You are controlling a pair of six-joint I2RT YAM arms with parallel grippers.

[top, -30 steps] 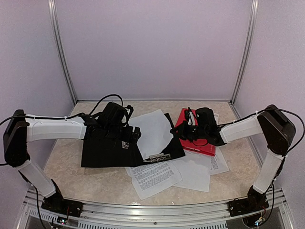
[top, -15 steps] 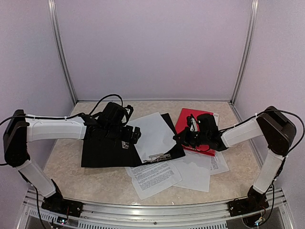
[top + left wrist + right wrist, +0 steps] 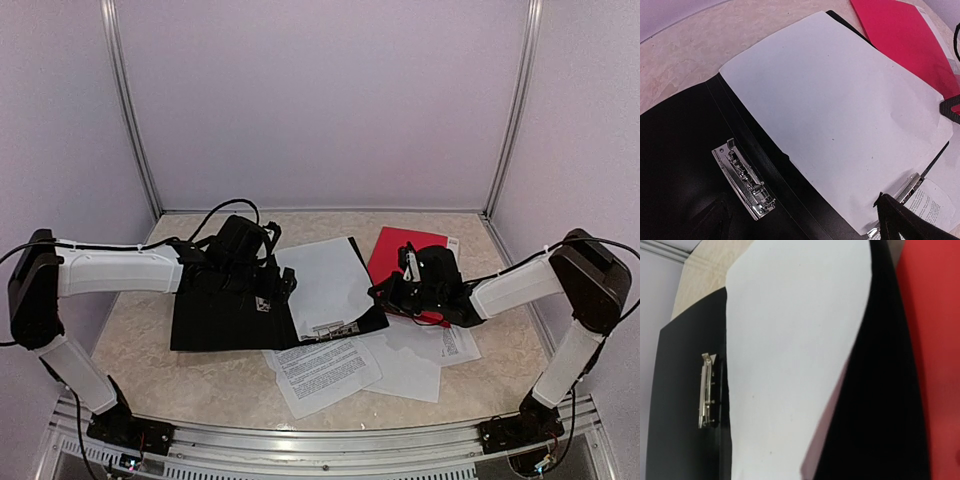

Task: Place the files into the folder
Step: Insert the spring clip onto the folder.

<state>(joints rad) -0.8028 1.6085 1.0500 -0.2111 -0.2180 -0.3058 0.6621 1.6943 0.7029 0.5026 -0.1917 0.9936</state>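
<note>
**Filing step in hand.** One blank sheet (image 3: 320,280) lies on the right leaf of the open black folder (image 3: 215,320), beside its metal clip (image 3: 742,179). The other files (image 3: 325,370) lie loose on the table (image 3: 160,370), just in front of the folder. The left claw (image 3: 277,290) is spread above the spine. The right claw (image 3: 388,292) is pressed together near the sheet's right edge, over a red folder (image 3: 400,250). Whether it pinches paper cannot be told. The next move is probably to settle this sheet in the folder.
</note>
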